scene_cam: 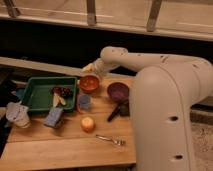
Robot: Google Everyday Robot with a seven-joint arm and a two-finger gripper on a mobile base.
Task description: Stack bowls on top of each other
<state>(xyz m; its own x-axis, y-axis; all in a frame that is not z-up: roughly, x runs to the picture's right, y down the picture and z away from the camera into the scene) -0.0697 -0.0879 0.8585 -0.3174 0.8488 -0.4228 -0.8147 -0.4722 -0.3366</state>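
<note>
The orange-red bowl [89, 83] sits upright on the wooden table [65, 147] near its back edge, just right of the green tray. The purple bowl [118, 90] sits on the table to its right, apart from it. My white arm reaches in from the right across the back of the table. My gripper [91, 69] is at the arm's end, directly above the back rim of the orange-red bowl, very close to it or touching it.
A green tray [40, 92] with food items lies at the left. A blue-grey cup [84, 101], an orange fruit [87, 123], a fork [111, 140], a black utensil [116, 111], a sponge [53, 117] and a crumpled bag [17, 114] lie on the table.
</note>
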